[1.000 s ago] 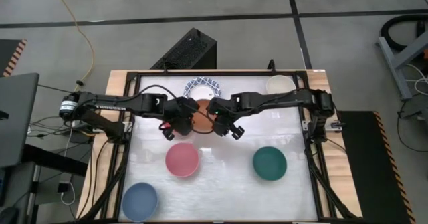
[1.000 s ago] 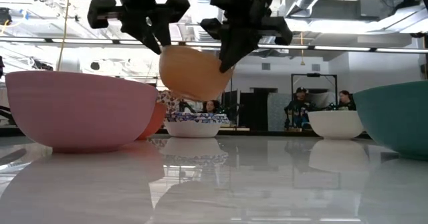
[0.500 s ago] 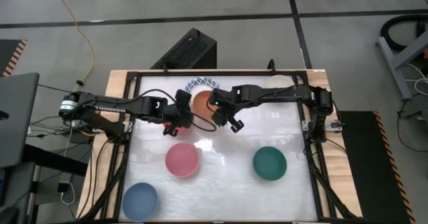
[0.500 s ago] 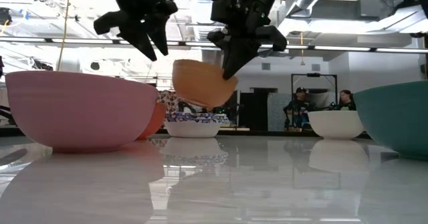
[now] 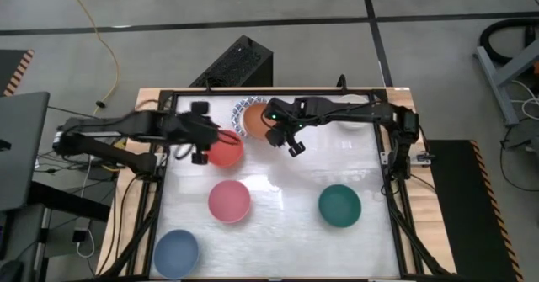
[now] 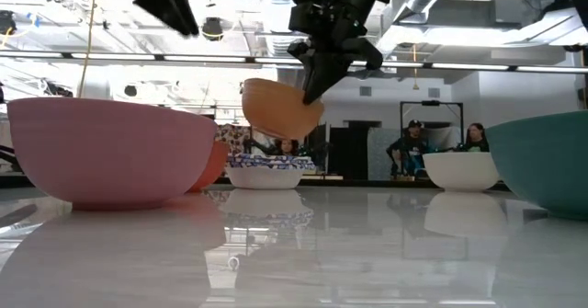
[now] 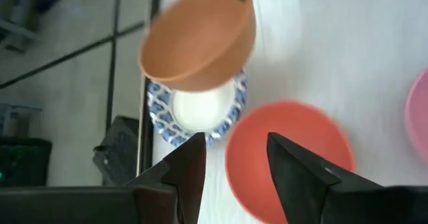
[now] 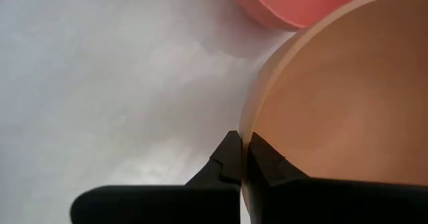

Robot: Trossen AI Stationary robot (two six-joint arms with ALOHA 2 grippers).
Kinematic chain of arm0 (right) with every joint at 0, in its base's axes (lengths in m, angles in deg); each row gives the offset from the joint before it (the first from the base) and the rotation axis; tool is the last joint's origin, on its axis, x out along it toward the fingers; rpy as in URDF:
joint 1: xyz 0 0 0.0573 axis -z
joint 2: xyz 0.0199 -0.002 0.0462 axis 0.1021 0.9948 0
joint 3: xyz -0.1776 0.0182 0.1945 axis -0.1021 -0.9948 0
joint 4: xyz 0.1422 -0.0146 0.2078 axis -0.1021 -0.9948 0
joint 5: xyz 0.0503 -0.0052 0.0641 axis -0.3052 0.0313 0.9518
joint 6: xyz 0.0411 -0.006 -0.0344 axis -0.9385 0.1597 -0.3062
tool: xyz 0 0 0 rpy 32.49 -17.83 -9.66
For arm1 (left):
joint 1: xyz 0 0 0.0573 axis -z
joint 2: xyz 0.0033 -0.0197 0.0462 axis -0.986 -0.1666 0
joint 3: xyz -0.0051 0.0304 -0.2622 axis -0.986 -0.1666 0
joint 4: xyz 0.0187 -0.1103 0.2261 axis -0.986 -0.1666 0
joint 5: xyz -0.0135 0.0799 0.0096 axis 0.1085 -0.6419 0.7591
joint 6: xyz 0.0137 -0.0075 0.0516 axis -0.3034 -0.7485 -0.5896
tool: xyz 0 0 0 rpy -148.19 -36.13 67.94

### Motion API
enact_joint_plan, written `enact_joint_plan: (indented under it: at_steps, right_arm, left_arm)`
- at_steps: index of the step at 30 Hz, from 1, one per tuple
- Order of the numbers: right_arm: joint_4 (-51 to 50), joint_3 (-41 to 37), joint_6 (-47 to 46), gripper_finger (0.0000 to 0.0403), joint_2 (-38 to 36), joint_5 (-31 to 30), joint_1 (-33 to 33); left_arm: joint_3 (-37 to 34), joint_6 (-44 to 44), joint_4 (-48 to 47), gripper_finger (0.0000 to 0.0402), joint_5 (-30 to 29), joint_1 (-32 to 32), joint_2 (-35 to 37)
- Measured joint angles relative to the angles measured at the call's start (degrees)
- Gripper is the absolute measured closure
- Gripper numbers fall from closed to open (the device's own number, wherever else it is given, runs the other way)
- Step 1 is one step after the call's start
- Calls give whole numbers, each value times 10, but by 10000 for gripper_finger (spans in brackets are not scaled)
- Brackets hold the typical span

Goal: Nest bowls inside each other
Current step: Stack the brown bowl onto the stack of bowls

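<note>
Overhead, the right pincer (image 5: 281, 136) pinches the orange bowl (image 5: 255, 119) by its rim, above the patterned bowl (image 5: 241, 109) at the bench's (image 5: 286, 231) far edge. From bench level, orange hangs tilted, clear of the surface. Through the left wrist camera, the left pincer (image 7: 235, 158) stands spread and empty over the red bowl (image 7: 287, 150). The right wrist camera shows fingers (image 8: 231, 158) pressed on a thin rim: stiff, light, probably slippery, so grip the lip squarely.
</note>
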State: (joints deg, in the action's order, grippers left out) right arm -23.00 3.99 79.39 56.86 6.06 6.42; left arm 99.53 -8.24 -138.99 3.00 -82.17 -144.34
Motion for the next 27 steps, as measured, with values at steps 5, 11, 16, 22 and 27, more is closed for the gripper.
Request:
enact_joint_plan:
  at_steps: [5, 11, 16, 22, 27]
  right_arm:
    - [32, 0, 12, 389, 0, -12, 11]
    - [73, 0, 34, 388, 0, -13, 25]
    - [97, 0, 35, 388, 0, -13, 38]
    - [120, 0, 35, 388, 0, -11, 61]
    - [146, 0, 35, 388, 8, -3, 78]
  left_arm:
    - [0, 47, 21, 265, 2, -13, 76]
    - [-50, 60, 88, 278, -17, -16, 160]
    - [-150, 37, 210, 290, -16, -16, 239]
    - [-247, 29, 337, 294, -18, -16, 311]
    - [-284, 45, 373, 294, -19, -16, 333]
